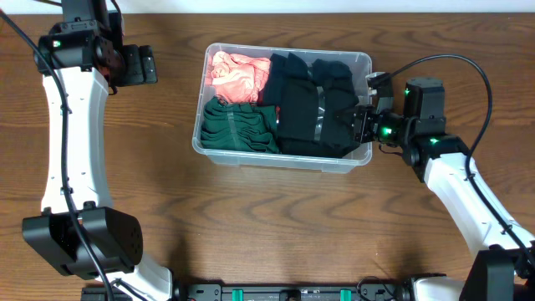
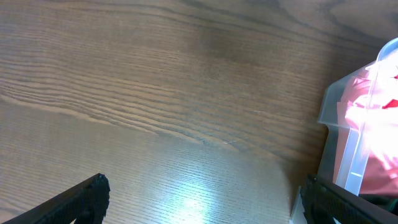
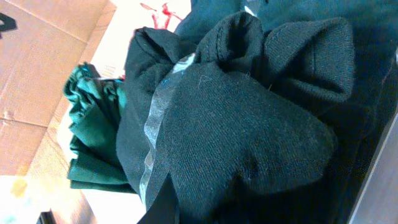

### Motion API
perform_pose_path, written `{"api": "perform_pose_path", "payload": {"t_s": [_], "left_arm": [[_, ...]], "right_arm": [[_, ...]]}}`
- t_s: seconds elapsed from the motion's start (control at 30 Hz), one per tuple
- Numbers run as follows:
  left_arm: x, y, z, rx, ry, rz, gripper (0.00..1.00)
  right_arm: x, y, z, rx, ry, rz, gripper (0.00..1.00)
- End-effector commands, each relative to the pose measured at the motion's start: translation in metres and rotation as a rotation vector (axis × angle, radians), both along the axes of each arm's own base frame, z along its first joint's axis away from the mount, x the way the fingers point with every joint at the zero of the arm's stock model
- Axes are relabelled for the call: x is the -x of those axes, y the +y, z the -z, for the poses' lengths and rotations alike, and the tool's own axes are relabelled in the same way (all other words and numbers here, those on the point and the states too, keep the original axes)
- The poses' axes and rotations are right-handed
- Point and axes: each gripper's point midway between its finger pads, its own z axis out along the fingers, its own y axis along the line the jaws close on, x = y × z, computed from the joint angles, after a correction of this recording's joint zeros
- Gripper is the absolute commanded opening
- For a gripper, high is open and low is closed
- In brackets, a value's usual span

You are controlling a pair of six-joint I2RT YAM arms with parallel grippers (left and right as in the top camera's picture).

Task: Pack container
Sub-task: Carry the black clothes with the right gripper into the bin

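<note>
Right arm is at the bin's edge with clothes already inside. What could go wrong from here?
1. The right gripper, closed, sits against the black garment at the container's right wall; if fabric is caught, pulling away may drag it out.
2. That garment looks bunched up there, so it might spill over the rim.
3. A sideways push on that wall could shift the container.

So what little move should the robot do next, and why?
Probably the right gripper should open and lift straight up. Its jaws are shut at the black clothes, which already lie inside the container beside the pink clothes and green clothes. The left gripper hangs open off to the side.
</note>
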Motion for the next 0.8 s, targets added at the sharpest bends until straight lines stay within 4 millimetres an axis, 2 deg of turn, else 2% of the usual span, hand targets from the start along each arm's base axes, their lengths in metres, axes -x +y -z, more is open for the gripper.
{"api": "perform_pose_path", "payload": {"t_s": [0.0, 0.07, 0.1, 0.17, 0.27, 0.47, 0.53, 0.6, 0.63, 0.67, 0.7, 0.77], "left_arm": [[0.001, 0.002, 0.005, 0.0, 0.015, -0.01, 0.98], [0.001, 0.002, 0.005, 0.0, 0.015, -0.01, 0.98], [0.001, 0.002, 0.005, 0.0, 0.015, -0.01, 0.98], [0.001, 0.002, 0.005, 0.0, 0.015, -0.01, 0.98], [0.001, 0.002, 0.005, 0.0, 0.015, -0.01, 0.98], [0.001, 0.002, 0.005, 0.0, 0.015, -0.01, 0.98], [0.001, 0.002, 0.005, 0.0, 0.015, -0.01, 0.98], [0.001, 0.002, 0.005, 0.0, 0.015, -0.01, 0.98], [0.001, 0.002, 0.005, 0.0, 0.015, -0.01, 0.98], [0.001, 0.002, 0.005, 0.0, 0.015, -0.01, 0.98], [0.001, 0.002, 0.005, 0.0, 0.015, -0.01, 0.98], [0.001, 0.002, 0.005, 0.0, 0.015, -0.01, 0.98]], "right_arm": [[0.001, 0.006, -0.008, 0.001, -0.04, -0.053, 0.17], [0.004, 0.005, -0.006, 0.02, -0.038, -0.064, 0.53], [0.004, 0.004, -0.007, 0.031, -0.041, -0.069, 0.65], [0.001, 0.001, -0.009, 0.068, -0.049, -0.068, 0.77], [-0.008, -0.008, -0.023, 0.154, -0.083, -0.055, 0.85], [-0.039, -0.027, -0.076, 0.303, -0.23, 0.016, 0.86], [-0.046, -0.028, -0.089, 0.305, -0.272, 0.03, 0.77], [-0.05, -0.025, -0.094, 0.299, -0.302, 0.03, 0.6], [-0.05, -0.021, -0.093, 0.294, -0.301, 0.026, 0.47], [-0.05, -0.017, -0.092, 0.292, -0.298, 0.018, 0.22], [-0.049, -0.011, -0.088, 0.288, -0.286, 0.006, 0.03], [-0.048, 0.003, -0.076, 0.288, -0.265, -0.03, 0.01]]}}
